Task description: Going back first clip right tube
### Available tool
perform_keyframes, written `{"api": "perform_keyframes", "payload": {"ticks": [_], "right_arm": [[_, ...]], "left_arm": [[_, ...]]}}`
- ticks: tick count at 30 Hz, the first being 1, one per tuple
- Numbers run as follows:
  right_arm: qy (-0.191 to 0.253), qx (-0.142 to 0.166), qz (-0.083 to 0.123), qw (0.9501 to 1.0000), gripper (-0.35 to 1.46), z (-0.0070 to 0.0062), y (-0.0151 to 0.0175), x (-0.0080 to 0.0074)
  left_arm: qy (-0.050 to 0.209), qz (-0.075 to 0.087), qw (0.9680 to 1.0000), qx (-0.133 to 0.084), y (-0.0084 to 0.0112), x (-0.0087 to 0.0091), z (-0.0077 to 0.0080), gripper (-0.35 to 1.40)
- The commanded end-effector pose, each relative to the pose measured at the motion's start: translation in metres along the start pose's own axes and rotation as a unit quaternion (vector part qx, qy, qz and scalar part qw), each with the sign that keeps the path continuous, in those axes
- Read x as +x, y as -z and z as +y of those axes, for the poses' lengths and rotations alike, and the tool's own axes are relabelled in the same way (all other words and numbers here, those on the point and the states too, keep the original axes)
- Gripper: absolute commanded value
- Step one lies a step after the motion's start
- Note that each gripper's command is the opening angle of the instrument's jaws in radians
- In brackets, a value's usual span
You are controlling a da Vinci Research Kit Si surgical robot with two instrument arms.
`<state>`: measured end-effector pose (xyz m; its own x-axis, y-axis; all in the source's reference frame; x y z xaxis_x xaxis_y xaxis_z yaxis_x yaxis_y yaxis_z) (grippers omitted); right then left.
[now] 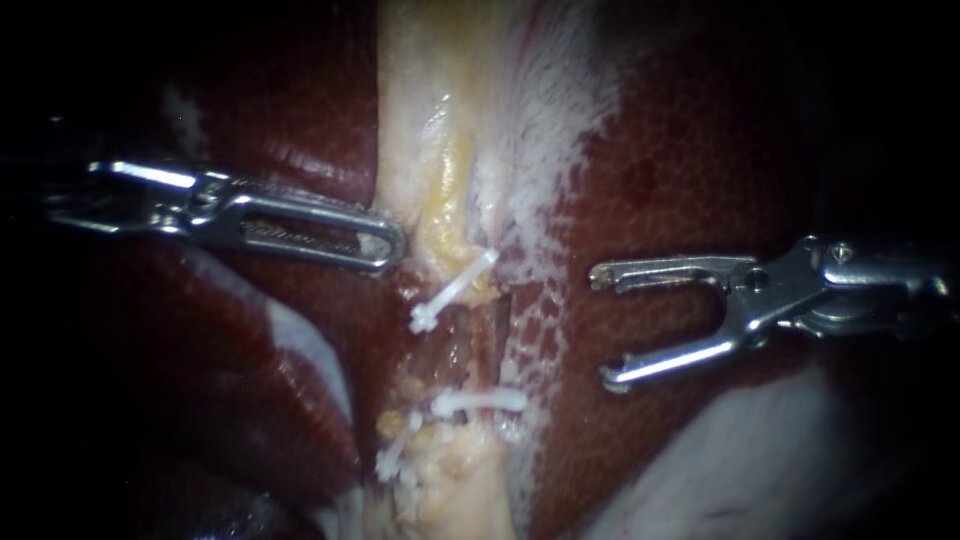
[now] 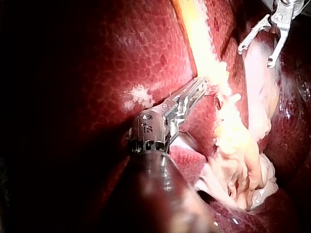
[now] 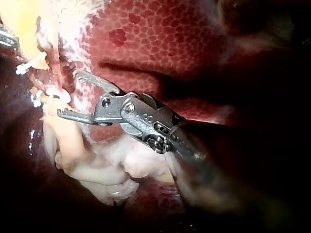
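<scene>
My left instrument [image 1: 385, 245] comes in from the left; its jaws lie together, tip against the edge of the pale yellowish tissue strip [image 1: 430, 120], and no tissue shows between them. My right instrument [image 1: 606, 327] hovers over the liver [image 1: 700, 180] to the right of the strip, its jaws wide open and holding nothing. Three white clips sit on the strip: an upper slanted clip [image 1: 450, 290], a horizontal clip [image 1: 478, 402] and a lower left clip [image 1: 398, 455]. A brownish tube stretch [image 1: 455, 345] runs between the upper and horizontal clips. In the right wrist view the open jaws [image 3: 70, 93] stand just beside the clips [image 3: 58, 92].
Dark red liver lobes lie on both sides of the strip, with a whitish film [image 1: 560, 130] on the right lobe. Pale lumpy tissue [image 3: 107, 170] lies under my right instrument. In the left wrist view my right instrument [image 2: 255, 57] shows ahead of my left instrument [image 2: 200, 86].
</scene>
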<state>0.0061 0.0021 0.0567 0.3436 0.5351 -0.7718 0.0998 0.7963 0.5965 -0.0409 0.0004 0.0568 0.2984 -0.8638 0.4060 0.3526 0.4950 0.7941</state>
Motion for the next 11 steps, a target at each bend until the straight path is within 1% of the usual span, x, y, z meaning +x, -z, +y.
{"api": "perform_keyframes", "payload": {"ticks": [1,11], "right_arm": [[0.0,0.0,0.0,1.0,0.6,-0.0001,0.0,0.0],[0.0,0.0,0.0,1.0,0.6,-0.0001,0.0,0.0]], "left_arm": [[0.0,0.0,1.0,-0.001,0.0001,-0.0001,0.0,-0.28],[0.0,0.001,1.0,0.001,0.0,-0.0001,0.0,-0.28]]}}
